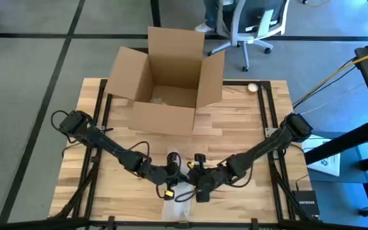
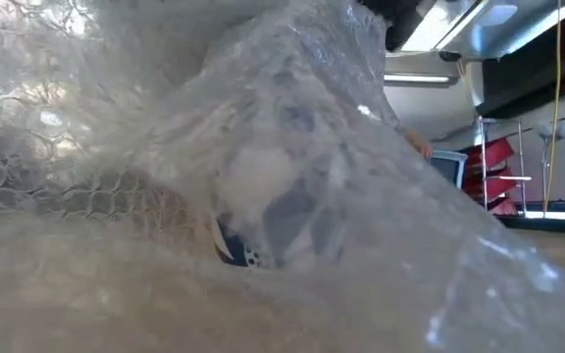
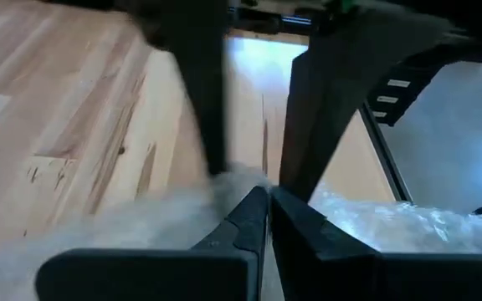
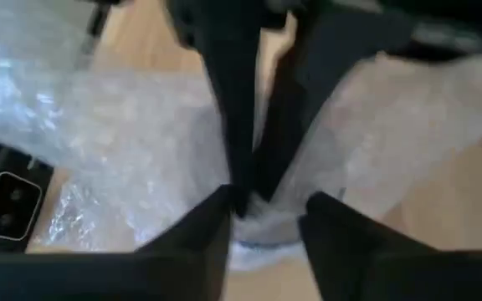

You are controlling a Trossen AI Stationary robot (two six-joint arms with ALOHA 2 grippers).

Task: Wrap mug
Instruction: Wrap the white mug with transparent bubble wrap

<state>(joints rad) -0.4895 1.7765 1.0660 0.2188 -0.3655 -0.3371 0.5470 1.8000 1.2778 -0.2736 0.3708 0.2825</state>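
The mug (image 2: 263, 230) is seen under bubble wrap (image 1: 179, 203) at the near table edge, between both grippers; left gripper (image 3: 268, 205) is pinched together on wrap, right gripper (image 4: 266, 213) parted astride it.

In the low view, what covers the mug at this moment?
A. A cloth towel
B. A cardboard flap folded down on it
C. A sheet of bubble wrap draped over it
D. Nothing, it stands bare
C. In the low view the bubble wrap, its air pockets plain, lies over the mug, which shows through only as a white and dark blue shape; the cardboard box stands open farther back on the table.
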